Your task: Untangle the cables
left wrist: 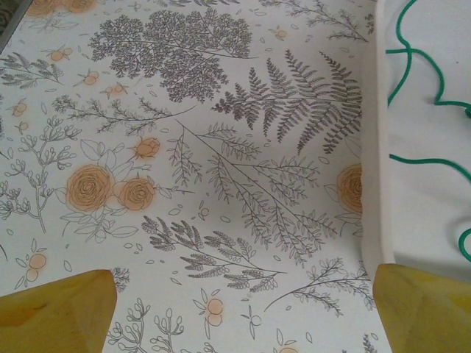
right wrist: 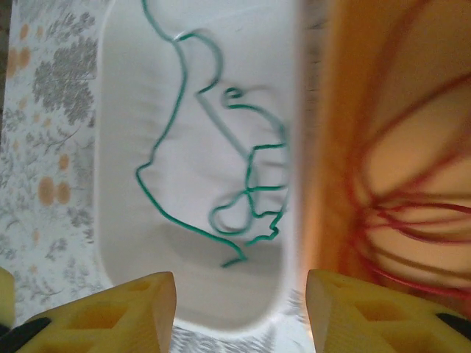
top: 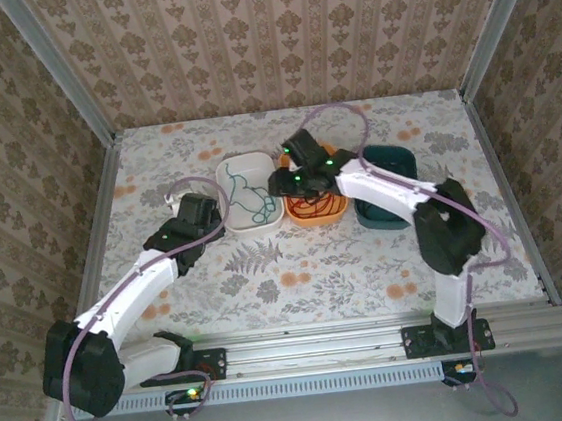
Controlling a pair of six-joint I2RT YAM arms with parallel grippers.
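Hovering at centre frame in the top view, the right gripper [top: 280,182] stands above the junction of the white bin [top: 229,176] and the orange bin [top: 322,220], jaws parted, holding nothing. The green cable [right wrist: 250,169] lies looped in the white bin; the red cable [right wrist: 412,213] coils in the orange bin. The left gripper [left wrist: 243,309], spread wide and empty, sits over the floral tablecloth [left wrist: 221,184] just left of the white bin.

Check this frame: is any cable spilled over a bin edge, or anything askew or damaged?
Nothing stands out. The green cable lies loosely looped inside the white bin, the red cable inside the orange bin, neither seen draped over a rim. The dark teal bin sits beside them; its contents cannot be made out.
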